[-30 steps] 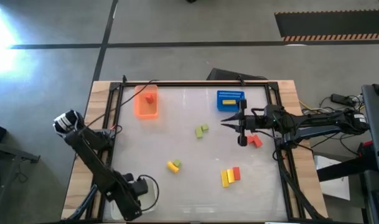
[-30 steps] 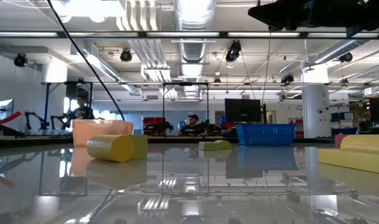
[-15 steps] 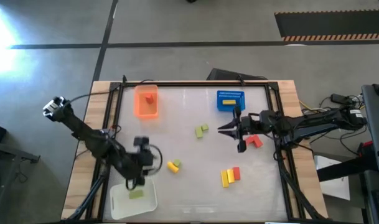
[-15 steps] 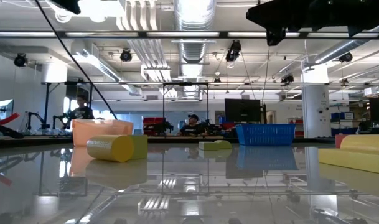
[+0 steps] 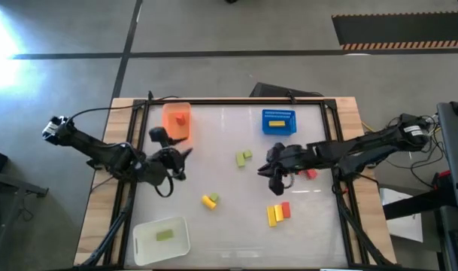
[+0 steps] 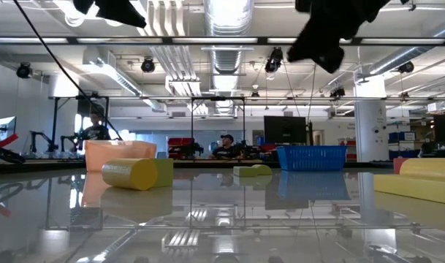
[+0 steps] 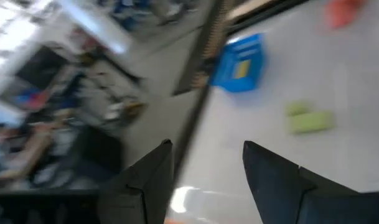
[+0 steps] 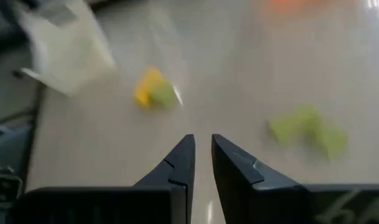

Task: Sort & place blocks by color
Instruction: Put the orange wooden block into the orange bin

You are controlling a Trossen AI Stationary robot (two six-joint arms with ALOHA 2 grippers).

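Note:
Small blocks lie on the white table: a light green pair [image 5: 244, 158] in the middle, a yellow and green pair [image 5: 210, 200] nearer, two yellow bars and a red one [image 5: 278, 213], and a red block [image 5: 310, 174]. A red block [image 5: 181, 118] lies in the orange tray, a yellow one [image 5: 277, 119] in the blue tray, and a green one [image 5: 165, 235] in the white tray. My left gripper [image 5: 185, 153] [image 7: 206, 144] is open and empty, near the orange tray. My right gripper [image 5: 265, 169] [image 8: 201, 138] is shut and empty, right of the green pair [image 8: 308, 130].
The orange tray [image 5: 168, 132] stands at the far left, the blue tray [image 5: 278, 125] at the far right, and the white tray [image 5: 150, 245] at the near left. A black frame [image 5: 138, 143] runs round the table. People sit in the room behind.
My left gripper has gone from over the white tray toward the far edge and now hangs near the orange tray; a green block now shows lying in the white tray. My right gripper has gone lower beside the red block and a little toward the near edge.

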